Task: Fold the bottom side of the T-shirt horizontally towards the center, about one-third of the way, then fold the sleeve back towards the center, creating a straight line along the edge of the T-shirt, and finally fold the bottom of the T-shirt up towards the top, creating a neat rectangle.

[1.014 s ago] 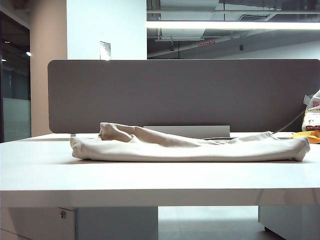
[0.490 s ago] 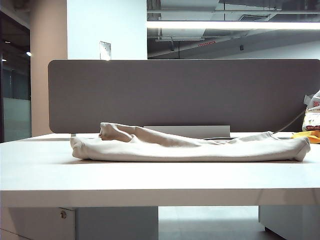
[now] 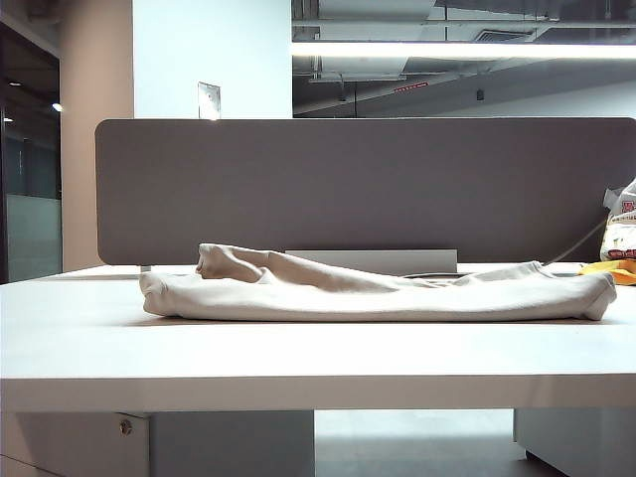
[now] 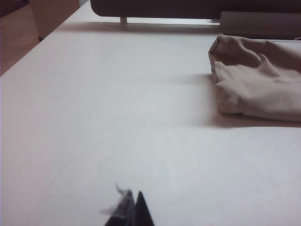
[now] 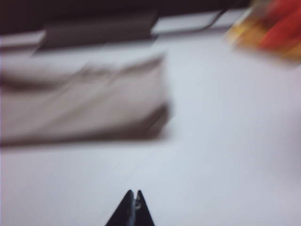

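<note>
Only the dark fingertips of each gripper show, at the edge of its wrist view. The left gripper is pinched shut with nothing in it, over bare table. The right gripper is likewise shut and empty, its picture badly blurred. Folded into a long, low, rumpled bundle, the beige T-shirt lies across the table's middle, clear of both grippers.

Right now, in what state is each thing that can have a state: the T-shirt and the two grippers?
T-shirt: folded into a long narrow bundle, lying on the white desk, not held.
Left gripper: shut, empty, over bare desk, apart from the shirt.
Right gripper: shut, empty, apart from the shirt; its view is blurred.
</note>
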